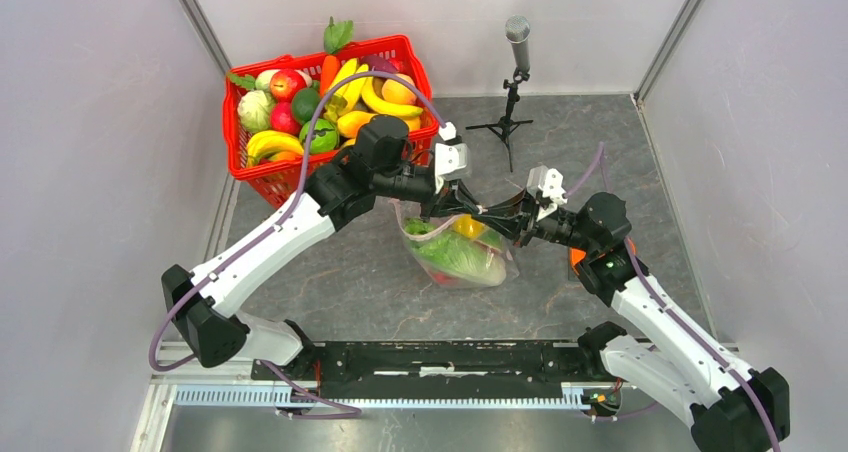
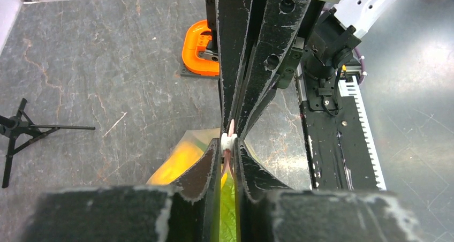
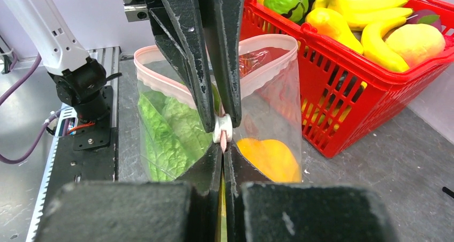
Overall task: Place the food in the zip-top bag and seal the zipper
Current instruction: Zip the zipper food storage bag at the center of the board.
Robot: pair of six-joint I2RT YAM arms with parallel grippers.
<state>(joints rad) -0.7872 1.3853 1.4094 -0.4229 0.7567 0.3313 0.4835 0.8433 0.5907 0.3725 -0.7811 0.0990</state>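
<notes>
- Two black grippers meet tip to tip: left gripper point(image 2: 229, 150) and right gripper point(image 3: 222, 148), the left pinching a small white slider, the right pinching the thin pink-red zipper strip point(image 3: 160, 82) beside it.
- Clear soft zip-top bag point(image 1: 462, 257), mid-table, right of and nearer than the red mesh basket point(image 1: 265, 177), holds long white-green cabbage point(image 3: 168, 127) and yellow bell pepper point(image 3: 267, 156).
- Bag mouth gapes open beyond the pinch; likely best to hold one end taut and slide straight along.
</notes>
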